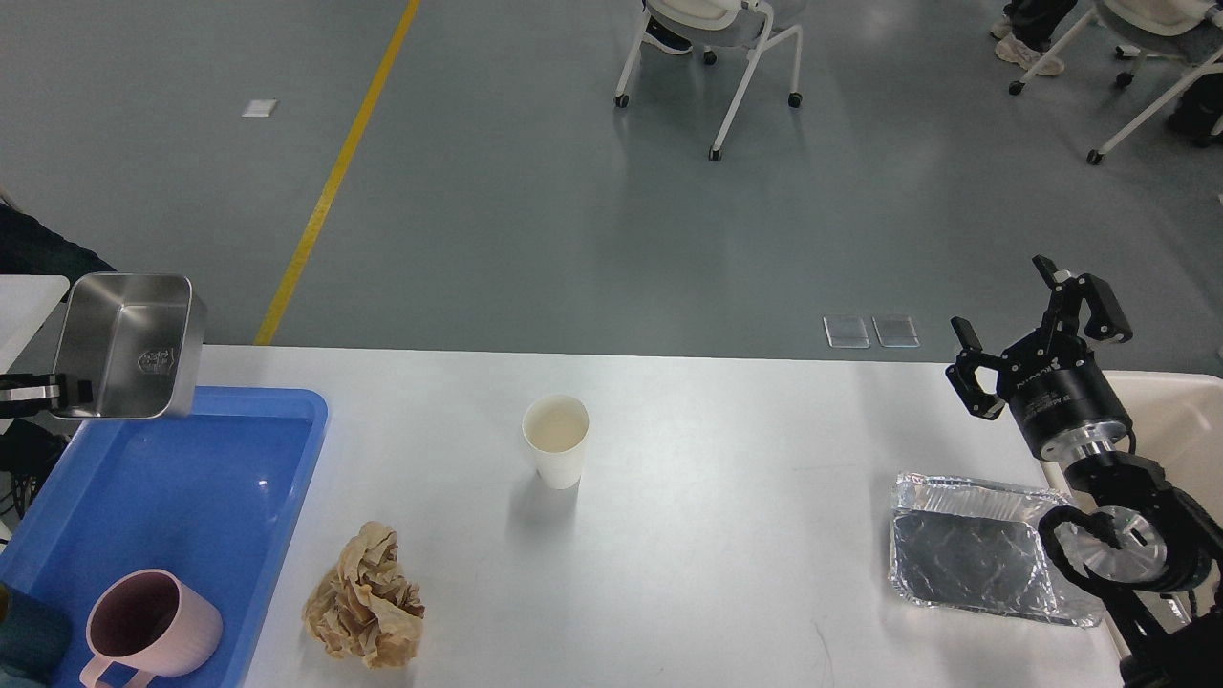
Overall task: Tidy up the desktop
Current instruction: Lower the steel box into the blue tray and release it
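Observation:
The white desktop [726, 497] carries a white paper cup [555, 440] standing upright in the middle, a crumpled brown paper wad [366, 597] at the front left and an empty foil tray [970, 549] at the right. My left gripper [75, 392] is shut on the rim of a steel rectangular container [129, 346] and holds it tilted in the air above the far left corner of the blue tray [239, 497]. My right gripper [1008, 304] is open and empty, raised above the desktop's far right edge, behind the foil tray.
A pink mug [153, 626] lies in the blue tray's near end, with a dark teal object [29, 635] at its left edge. A beige bin [1180, 420] stands right of the desktop. Chairs stand on the floor beyond.

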You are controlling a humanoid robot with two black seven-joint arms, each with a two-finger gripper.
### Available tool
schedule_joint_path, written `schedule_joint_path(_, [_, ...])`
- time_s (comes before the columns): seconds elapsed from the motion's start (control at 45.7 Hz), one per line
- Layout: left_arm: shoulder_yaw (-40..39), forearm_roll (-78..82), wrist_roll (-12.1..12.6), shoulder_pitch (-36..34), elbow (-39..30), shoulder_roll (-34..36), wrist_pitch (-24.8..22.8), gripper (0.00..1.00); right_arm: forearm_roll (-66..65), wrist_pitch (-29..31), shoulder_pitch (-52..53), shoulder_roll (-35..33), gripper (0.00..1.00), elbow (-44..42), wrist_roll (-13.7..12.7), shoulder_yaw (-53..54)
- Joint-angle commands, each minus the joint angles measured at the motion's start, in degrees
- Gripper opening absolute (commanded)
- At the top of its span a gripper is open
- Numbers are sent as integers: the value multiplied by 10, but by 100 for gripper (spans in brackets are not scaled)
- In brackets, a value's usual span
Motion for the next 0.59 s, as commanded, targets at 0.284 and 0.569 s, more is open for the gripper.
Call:
schedule_joint_path(0.284, [-7,-9,-9,127,224,-179,70,2,0,0,-3,-3,100,-1,0,0])
schedule_joint_path(0.569, [-1,-60,-5,160,290,-238,91,14,-1,0,-3,-5,100,-2,0,1])
